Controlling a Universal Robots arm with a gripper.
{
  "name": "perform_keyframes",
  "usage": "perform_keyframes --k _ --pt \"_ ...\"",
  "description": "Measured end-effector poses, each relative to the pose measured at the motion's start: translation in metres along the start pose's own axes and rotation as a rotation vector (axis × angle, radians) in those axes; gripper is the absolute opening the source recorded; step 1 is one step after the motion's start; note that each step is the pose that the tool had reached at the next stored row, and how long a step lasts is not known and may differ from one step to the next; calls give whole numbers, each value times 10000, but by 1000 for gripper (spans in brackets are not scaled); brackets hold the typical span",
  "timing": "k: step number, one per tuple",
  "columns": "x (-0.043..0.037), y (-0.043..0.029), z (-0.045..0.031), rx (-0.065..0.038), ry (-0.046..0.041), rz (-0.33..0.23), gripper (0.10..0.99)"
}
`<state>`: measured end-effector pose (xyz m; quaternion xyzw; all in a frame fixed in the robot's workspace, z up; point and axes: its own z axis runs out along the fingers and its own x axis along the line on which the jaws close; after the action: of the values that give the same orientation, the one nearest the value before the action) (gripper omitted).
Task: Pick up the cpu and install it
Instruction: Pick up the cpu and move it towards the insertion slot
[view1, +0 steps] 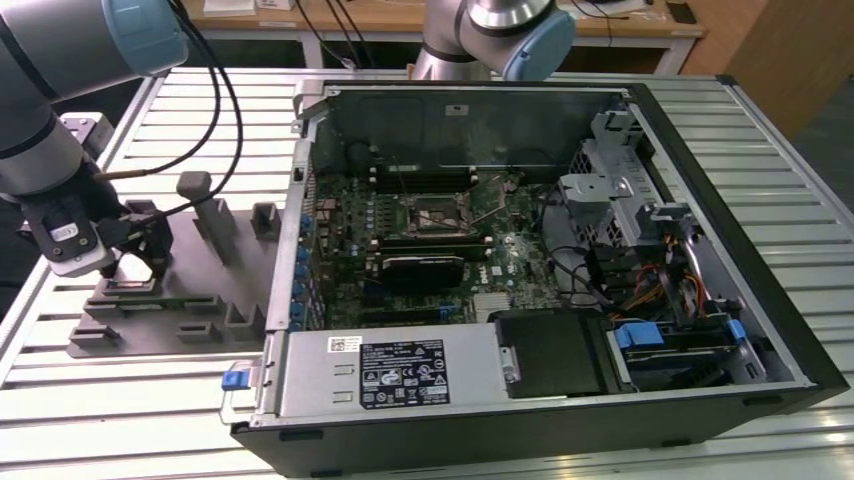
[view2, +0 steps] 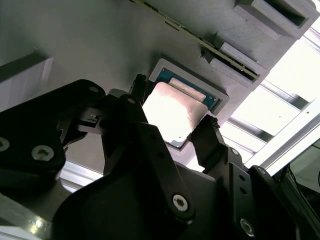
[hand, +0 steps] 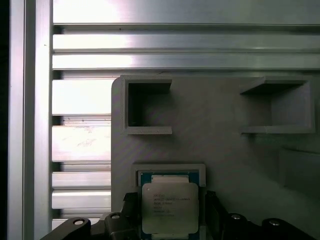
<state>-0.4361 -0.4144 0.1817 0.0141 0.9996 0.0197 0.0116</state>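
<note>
The black two-fingered tool (view2: 175, 104) is spread open, its fingers straddling the small square silver-topped cpu (view2: 172, 112), which lies flat directly between them in a shallow pocket of the grey plastic fixture block (hand: 215, 130) on the slatted metal table (hand: 80, 65).

arm (view1: 47, 80) comes down from above the gripper (view1: 138, 267): grey links, a pale-blue joint cap (view1: 140, 35) high over it, forearm slanting down to the wrist (view1: 60, 215), which sits just above the gripper. gripper points straight down at the low end of the arm, upright under the wrist, no visible tilt. in both wrist views the black gripper body (view2: 150, 170) (hand: 115, 222) with its screw heads sits close behind the tips, evenly to either side.
</note>
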Motion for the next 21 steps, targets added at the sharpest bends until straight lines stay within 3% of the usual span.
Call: perform_keyframes --k 4,5,21 --pt "0 0 0 0 1 0 631" --pt "0 0 1 0 0 0 565" --pt "-1 2 -22 -4 0 0 565"
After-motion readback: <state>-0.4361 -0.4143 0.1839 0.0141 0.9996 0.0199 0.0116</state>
